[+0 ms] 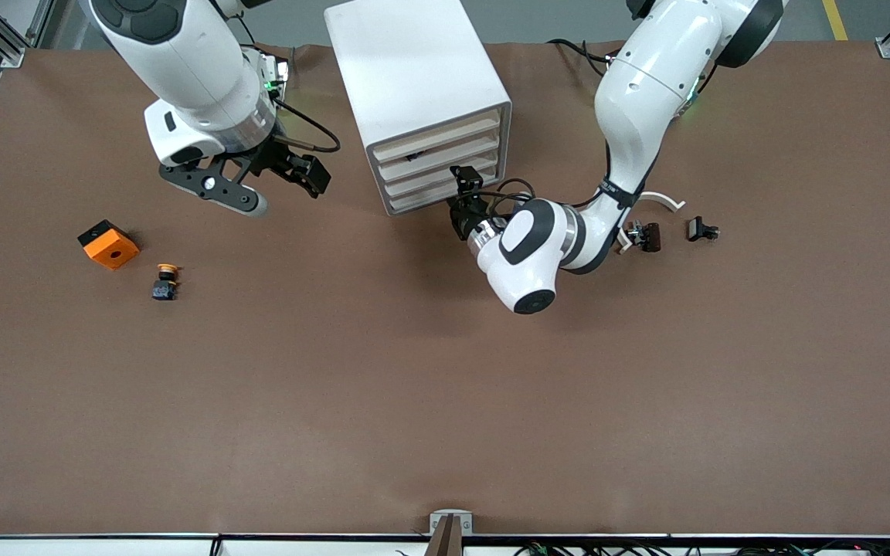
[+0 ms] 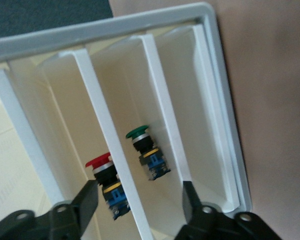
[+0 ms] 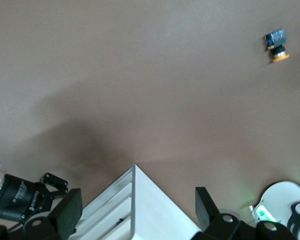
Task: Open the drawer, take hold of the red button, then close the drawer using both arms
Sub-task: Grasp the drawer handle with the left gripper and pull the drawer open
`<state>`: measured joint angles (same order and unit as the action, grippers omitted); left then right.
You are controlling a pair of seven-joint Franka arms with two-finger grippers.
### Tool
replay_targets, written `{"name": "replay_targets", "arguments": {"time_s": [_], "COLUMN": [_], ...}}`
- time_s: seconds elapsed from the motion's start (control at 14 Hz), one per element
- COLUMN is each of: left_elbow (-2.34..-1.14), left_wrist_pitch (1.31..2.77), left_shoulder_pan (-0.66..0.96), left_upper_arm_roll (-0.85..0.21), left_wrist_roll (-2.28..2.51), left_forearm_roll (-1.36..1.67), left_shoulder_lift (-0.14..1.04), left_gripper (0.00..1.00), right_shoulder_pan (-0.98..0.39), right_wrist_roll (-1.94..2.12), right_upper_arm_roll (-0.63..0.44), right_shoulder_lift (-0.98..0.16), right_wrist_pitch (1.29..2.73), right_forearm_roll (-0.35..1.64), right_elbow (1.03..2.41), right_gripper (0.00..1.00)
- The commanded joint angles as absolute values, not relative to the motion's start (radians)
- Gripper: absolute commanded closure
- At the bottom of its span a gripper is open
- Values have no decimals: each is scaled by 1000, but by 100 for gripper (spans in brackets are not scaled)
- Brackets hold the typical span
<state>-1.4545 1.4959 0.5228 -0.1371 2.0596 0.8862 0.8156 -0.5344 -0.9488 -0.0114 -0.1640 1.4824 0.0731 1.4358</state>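
Note:
The white cabinet stands at the table's robot end, its four drawers pushed in. The second drawer from the top holds the red-capped button on its dark blue body, seen in the left wrist view inside that drawer. My left gripper is open and empty right in front of the drawer fronts. In the left wrist view its jaws straddle a white drawer edge below the button. My right gripper is open and empty in the air beside the cabinet, toward the right arm's end.
A green-capped button sits in the drawer under the red one. An orange cube and a yellow-orange-capped button lie toward the right arm's end. Two small black parts and a white curved piece lie toward the left arm's end.

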Motion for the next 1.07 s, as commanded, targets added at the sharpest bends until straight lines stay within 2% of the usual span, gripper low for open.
{"name": "replay_targets", "arguments": {"time_s": [0.0, 0.57, 0.86, 1.0], "left_elbow": [-1433, -1434, -1433, -1431], "left_wrist_pitch": [1476, 1417, 1417, 1417], "left_shoulder_pan": [535, 592, 589, 584], "left_upper_arm_roll": [-135, -135, -133, -132], "left_wrist_roll": [2118, 2224, 2224, 2224], "left_forearm_roll": [980, 993, 989, 980], "left_shoulder_lift": [871, 873, 887, 893], "left_gripper": [47, 49, 91, 98], "right_shoulder_pan": [-543, -568, -587, -613], "right_wrist_roll": [-997, -999, -1077, -1095], "right_upper_arm_roll": [-17, -17, -15, -15], "right_shoulder_lift": [-170, -178, -186, -190], "right_wrist_pitch": [1480, 1483, 1503, 1512], "right_forearm_roll": [89, 87, 94, 94], "right_elbow": [1420, 1417, 1417, 1417], "right_gripper": [0, 0, 0, 0]}}
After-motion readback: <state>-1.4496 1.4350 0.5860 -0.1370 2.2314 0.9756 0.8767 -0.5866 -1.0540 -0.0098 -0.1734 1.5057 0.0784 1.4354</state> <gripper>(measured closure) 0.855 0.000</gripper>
